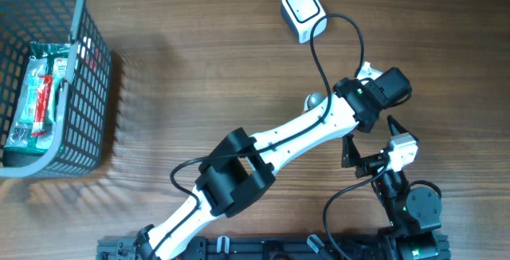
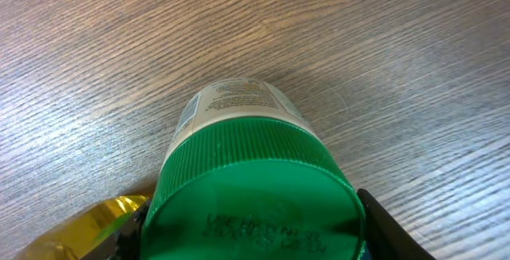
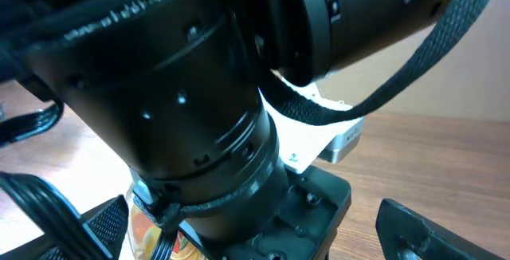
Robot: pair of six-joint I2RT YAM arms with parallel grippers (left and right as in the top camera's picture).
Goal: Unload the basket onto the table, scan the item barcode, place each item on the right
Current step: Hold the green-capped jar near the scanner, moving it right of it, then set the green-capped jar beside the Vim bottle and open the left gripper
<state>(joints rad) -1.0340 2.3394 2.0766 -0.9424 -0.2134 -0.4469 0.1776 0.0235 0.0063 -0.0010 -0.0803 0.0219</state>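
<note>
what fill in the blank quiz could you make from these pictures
The jar gripped by the left hand has a ____ lid.
The white scanner has a ____ cable.
The grey basket stands on the robot's ____ side.
The right hand holds nothing; its fingers stand ____.
Missing words: green; black; left; open.

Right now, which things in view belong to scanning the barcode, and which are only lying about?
Belongs to the job:
green-lidded jar, gripped by the left fingers
white scanner with its cable

Just lying about:
grey basket
packets inside it
gold object beside the jar, too little seen to name
</note>
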